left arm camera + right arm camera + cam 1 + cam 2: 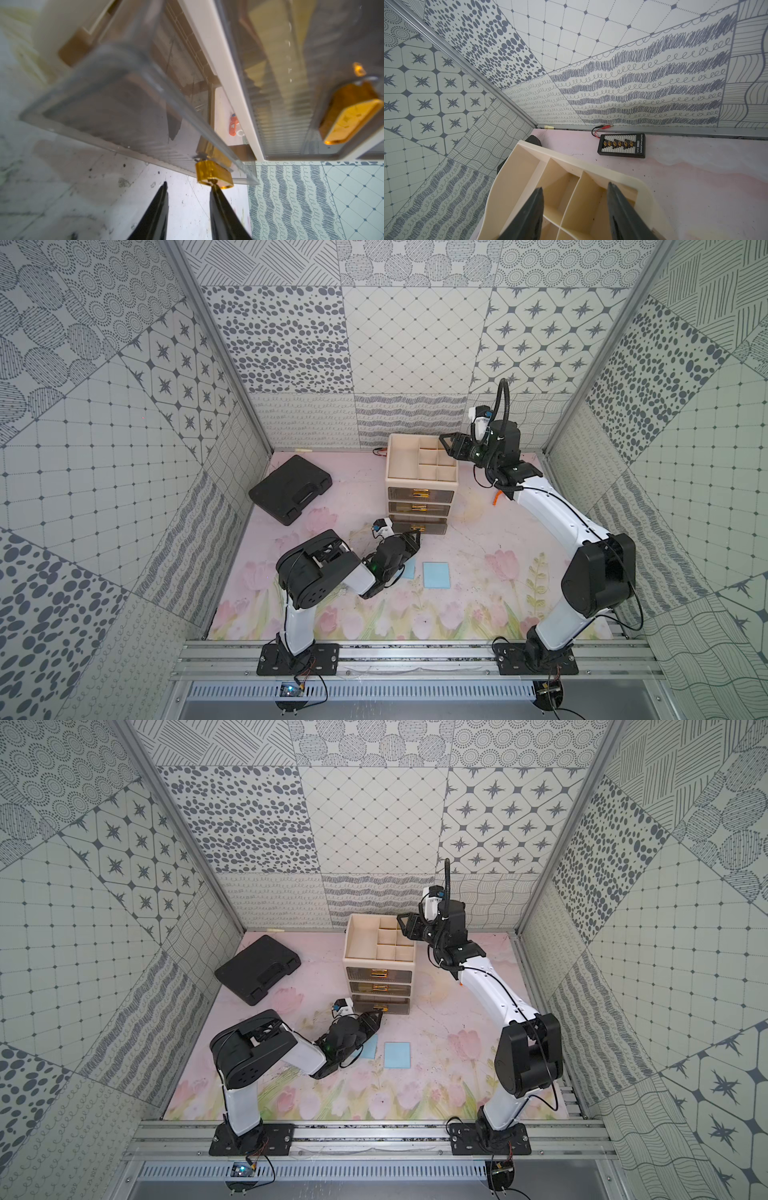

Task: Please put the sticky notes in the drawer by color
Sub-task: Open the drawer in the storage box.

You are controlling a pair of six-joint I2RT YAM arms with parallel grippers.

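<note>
The drawer is a cream cabinet with three translucent grey drawers, gold handles and a divided top tray. Its bottom drawer is pulled out a little. My left gripper is open low in front of it, and one fingertip touches the gold handle. Nothing is between the fingers. Two light blue sticky notes lie flat on the mat: one in full view, the other partly under my left gripper. Yellow shapes show through the middle drawer front. My right gripper hangs open and empty over the tray's back right corner.
A flat black case lies at the back left of the floral mat. Behind the cabinet a small black connector board with red and black leads rests by the back wall. Patterned walls close in three sides.
</note>
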